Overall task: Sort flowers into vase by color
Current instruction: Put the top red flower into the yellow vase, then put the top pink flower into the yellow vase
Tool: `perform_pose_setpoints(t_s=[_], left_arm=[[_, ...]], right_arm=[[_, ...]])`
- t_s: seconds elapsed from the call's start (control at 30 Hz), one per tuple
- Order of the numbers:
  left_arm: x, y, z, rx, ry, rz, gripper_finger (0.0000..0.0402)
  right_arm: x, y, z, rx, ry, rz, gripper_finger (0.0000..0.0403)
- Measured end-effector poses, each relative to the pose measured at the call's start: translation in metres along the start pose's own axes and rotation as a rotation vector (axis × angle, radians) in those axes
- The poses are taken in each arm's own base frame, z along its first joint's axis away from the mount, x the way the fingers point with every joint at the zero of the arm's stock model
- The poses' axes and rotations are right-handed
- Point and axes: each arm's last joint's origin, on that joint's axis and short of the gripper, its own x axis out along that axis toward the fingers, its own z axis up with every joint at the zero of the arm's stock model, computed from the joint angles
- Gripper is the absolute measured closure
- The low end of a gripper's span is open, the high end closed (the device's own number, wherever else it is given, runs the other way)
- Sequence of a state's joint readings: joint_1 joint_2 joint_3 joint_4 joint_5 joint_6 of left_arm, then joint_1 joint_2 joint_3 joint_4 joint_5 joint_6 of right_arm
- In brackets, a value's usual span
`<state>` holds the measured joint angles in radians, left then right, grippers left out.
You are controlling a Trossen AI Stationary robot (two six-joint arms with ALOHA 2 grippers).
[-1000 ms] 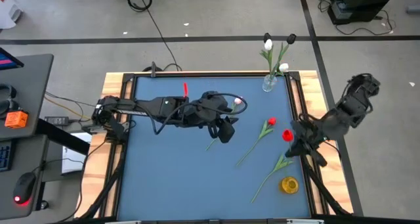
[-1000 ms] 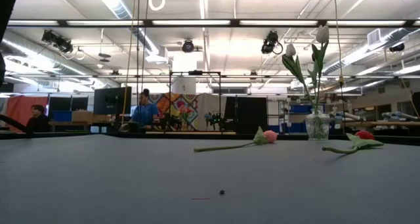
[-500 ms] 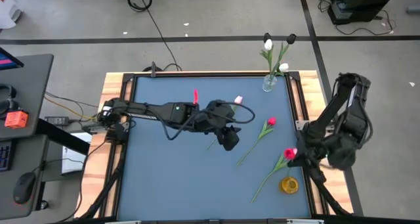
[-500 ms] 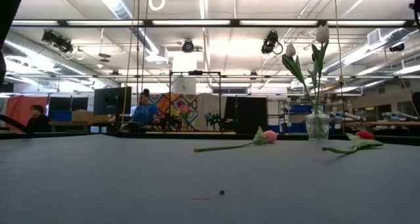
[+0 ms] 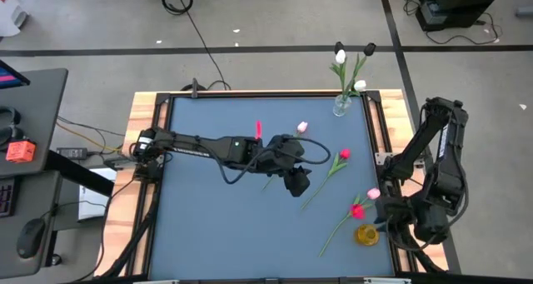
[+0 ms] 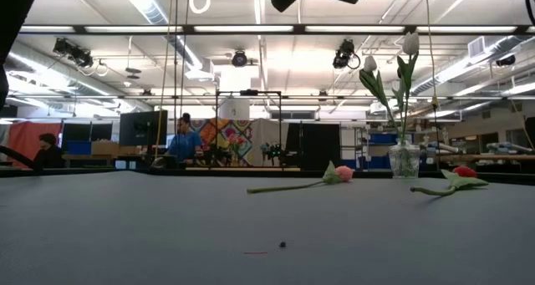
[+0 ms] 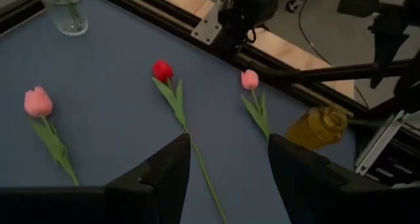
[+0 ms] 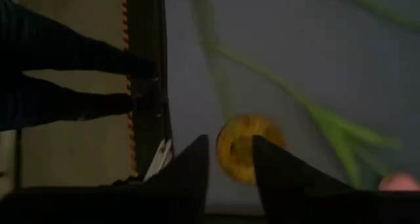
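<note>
The left gripper [image 5: 297, 184] hangs over the middle of the worktop [image 5: 208, 226], its fingers [image 7: 164, 175] half open and empty. The right gripper [image 8: 230, 178] sits at the right edge beside the yellow vase [image 5: 367, 233]; its fingers stand apart with nothing between them, and the vase mouth shows through the gap. Loose flowers lie on the right half of the worktop. A red tulip [image 5: 343, 154] points its head towards the far right corner, and its stem runs diagonally back to end just beside the left gripper. A pink tulip [image 5: 373, 194] lies close to the right edge, near the yellow vase, on much the same diagonal. A pale pink tulip [image 5: 302, 127] lies towards the far edge, its stem passing under the left arm. The clear vase [image 5: 341, 107] in the far right corner already holds white and black tulips. The left arm looks better placed for the red tulip, with the stem end nearest the pincer. Since the stem runs slantwise, the fingers would likely need to straddle it crosswise. The one flower by the right edge seems to fall to the right arm.
</note>
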<state>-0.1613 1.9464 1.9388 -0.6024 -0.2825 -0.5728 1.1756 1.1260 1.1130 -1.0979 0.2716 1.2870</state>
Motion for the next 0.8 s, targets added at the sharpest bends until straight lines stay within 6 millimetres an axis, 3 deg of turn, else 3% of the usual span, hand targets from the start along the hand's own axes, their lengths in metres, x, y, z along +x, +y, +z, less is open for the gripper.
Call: perform_pose_setpoints(t_s=[0.13,0.23,0.47,0.8], left_arm=[[0.006,0.001,-0.001,0.0,0.002,0.007,0.0191],[0.016,0.002,-0.008,0.008,0.026,0.024,0.0191],[0.062,0.018,-0.029,0.019,0.122,0.091,0.0191],[0.105,0.077,-0.021,-0.052,0.197,0.134,0.0191]], right_arm=[[-0.002,0.002,-0.003,0.088,0.069,0.042,0.0218],[-0.007,-0.002,-0.004,0.188,0.092,0.051,0.0197],[-0.025,-0.014,0.004,0.353,-0.106,0.093,0.0201],[-0.056,-0.031,0.015,0.554,-0.343,0.271,0.0217]])
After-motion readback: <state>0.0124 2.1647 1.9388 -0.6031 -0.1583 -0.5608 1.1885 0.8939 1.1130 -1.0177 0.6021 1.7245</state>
